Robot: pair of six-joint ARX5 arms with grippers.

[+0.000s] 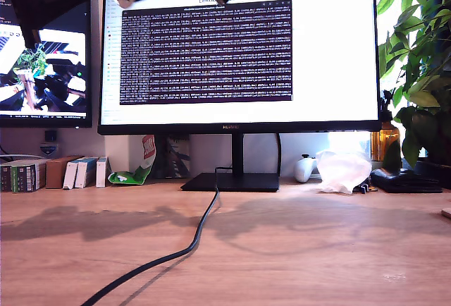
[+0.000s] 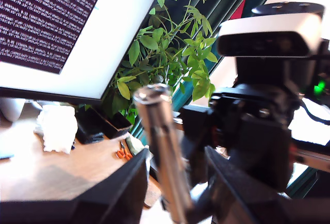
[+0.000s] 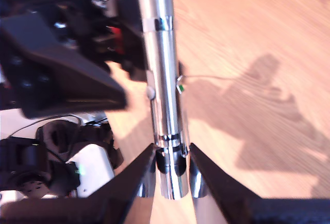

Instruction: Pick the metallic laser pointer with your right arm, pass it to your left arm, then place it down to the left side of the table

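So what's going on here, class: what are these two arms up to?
Two arms meet in mid-air, high above the table, for a handover. My second gripper is shut on one end of the laser pointer. My first gripper has its fingers either side of the pointer; whether they have closed on it cannot be told. In the exterior view only dark arm parts show at the top.

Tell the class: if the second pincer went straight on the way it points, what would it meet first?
Probably my first pincer: it sits just beyond the laser pointer that my second pincer holds, though depth is unclear.
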